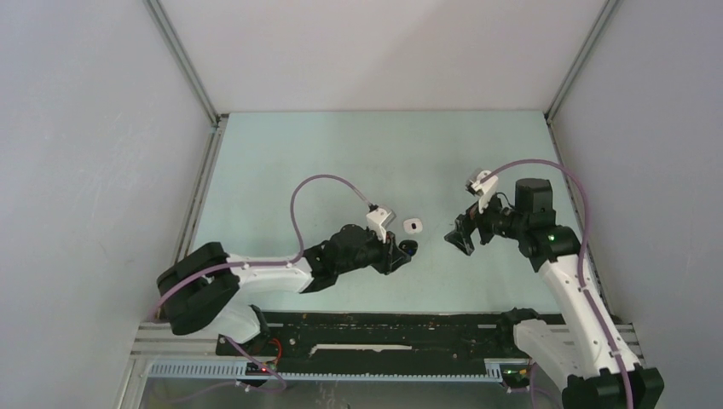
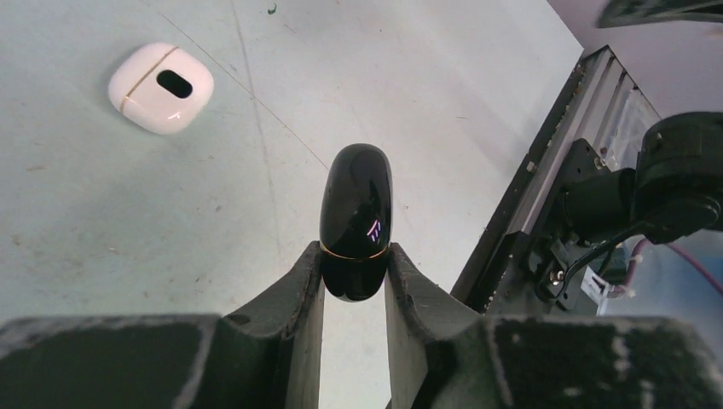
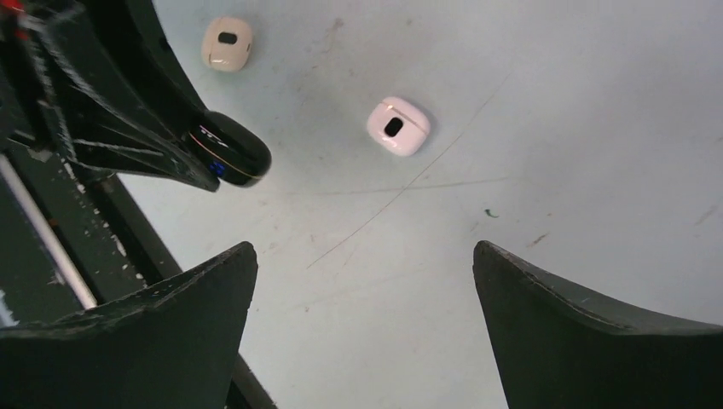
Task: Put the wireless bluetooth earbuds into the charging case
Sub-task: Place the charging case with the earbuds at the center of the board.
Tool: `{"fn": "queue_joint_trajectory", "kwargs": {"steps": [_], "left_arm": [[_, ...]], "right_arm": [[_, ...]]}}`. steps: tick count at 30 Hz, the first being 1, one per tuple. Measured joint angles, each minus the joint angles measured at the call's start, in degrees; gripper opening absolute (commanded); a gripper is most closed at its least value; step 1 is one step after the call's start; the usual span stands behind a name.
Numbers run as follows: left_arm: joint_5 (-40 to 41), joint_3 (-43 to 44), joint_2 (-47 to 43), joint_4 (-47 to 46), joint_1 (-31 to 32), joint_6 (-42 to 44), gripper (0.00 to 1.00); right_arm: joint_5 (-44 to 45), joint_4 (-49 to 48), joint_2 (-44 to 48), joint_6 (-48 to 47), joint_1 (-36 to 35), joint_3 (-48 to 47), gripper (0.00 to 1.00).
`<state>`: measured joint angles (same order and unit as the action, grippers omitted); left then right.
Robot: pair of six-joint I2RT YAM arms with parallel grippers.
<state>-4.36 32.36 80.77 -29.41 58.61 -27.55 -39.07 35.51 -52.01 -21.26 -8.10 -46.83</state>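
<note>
1. Bench (image 1: 341, 153): pale green surface that carries the loose cases. Both arms reach inward over its near half.
2. Left arm (image 1: 256, 277) and right arm (image 1: 571, 290): their ends face each other across a short gap near the bench's middle.
3. Right hand (image 3: 365, 256): released, fingers spread wide, nothing between them. It points toward the left hand.
4. Left hand (image 2: 355, 264): clenched on the black case (image 2: 356, 204), gripping its lower end across the narrow sides.
5. Black case: lid closed, a thin gold seam showing just above the fingertips. Its long axis runs straight out past the left fingertips toward the right hand, near it but apart. The coming move likely depends instead on the case's height above the bench, since the left hand is about to set it down.
6. White case (image 3: 398, 125): lies flat on the bench, just beyond the gap between the hands. It is nearer the occupied left hand than the free right one.
7. Cream case (image 3: 227, 43): lies on the bench past the left hand, seen only from the right wrist.
8. Earbuds: none can be made out in any view. Whether they already sit inside the closed cases cannot be told.
</note>
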Motion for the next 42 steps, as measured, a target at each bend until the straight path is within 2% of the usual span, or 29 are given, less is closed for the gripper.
{"fn": "queue_joint_trajectory", "kwargs": {"steps": [5, 11, 22, 26, 31, 37, 42], "left_arm": [[-1.95, 4.61, 7.15, 0.92, -0.66, -5.66, 0.2], [-6.54, 11.17, 16.41, 1.55, -1.7, -13.73, 0.24], [-12.39, 12.22, 20.7, 3.89, -5.44, -22.18, 0.32], [-12.13, 12.35, 20.7, 9.27, -6.86, -21.44, 0.43], [-9.11, 15.8, 20.15, 20.48, -7.26, -16.98, 0.51], [-2.84, 21.05, 19.1, 33.59, -7.56, -9.38, 0.53], [3.41, 21.46, 15.41, 43.15, -9.03, -4.02, 0.54]], "right_arm": [[3.65, -3.04, 5.62, 1.2, -0.68, 1.4, 1.0], [7.67, -4.85, 5.9, 1.4, -0.63, 1.62, 1.0], [8.83, -4.79, 4.15, 1.14, -0.68, 1.9, 1.0], [9.27, -4.79, 3.45, 0.83, -1.03, 1.9, 1.0], [10.08, -4.79, 2.62, 0.24, -1.64, 1.9, 1.0], [11.1, -4.79, 1.99, -0.17, -2.21, 1.9, 1.0], [12.33, -4.79, 1.14, -0.39, -2.4, 1.9, 1.0]]}}
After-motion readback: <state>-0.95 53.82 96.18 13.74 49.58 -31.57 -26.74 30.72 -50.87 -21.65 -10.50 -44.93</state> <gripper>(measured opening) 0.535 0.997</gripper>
